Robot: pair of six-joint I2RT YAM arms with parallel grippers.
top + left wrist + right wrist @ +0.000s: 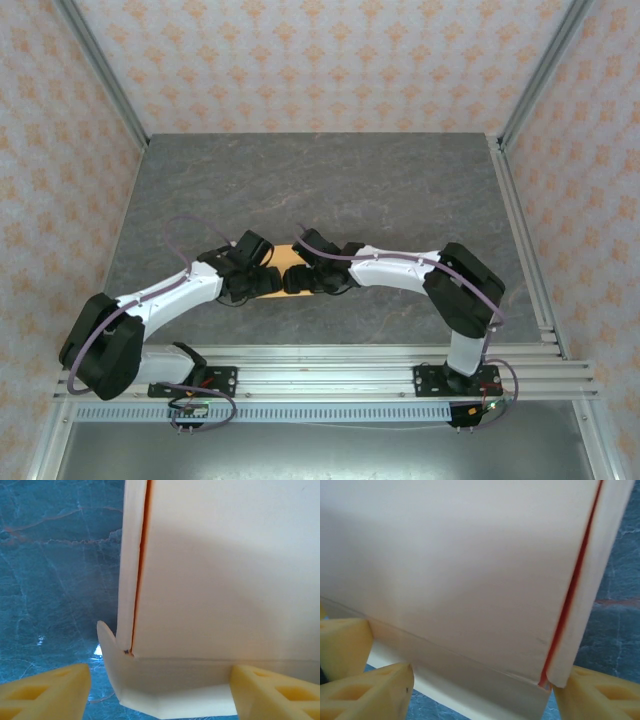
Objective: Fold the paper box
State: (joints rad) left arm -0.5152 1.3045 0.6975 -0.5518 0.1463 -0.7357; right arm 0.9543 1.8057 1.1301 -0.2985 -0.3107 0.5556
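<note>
Left wrist view: left gripper (160, 690) stands spread around the paper box (225, 570), right gripper (482, 690) straddles it, clamping indeterminate; uneven pressure from 2 sides could buckle it.

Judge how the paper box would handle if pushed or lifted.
Probably light and bendy: the paper box is thin card, creased at its flaps. It would likely slide, not roll, on the smooth table. The gaping seam suggests springback.

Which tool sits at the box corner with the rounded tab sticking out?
The left tool: a rounded tab of the paper box juts out beside the seam. At the right tool, just a seam.
</note>
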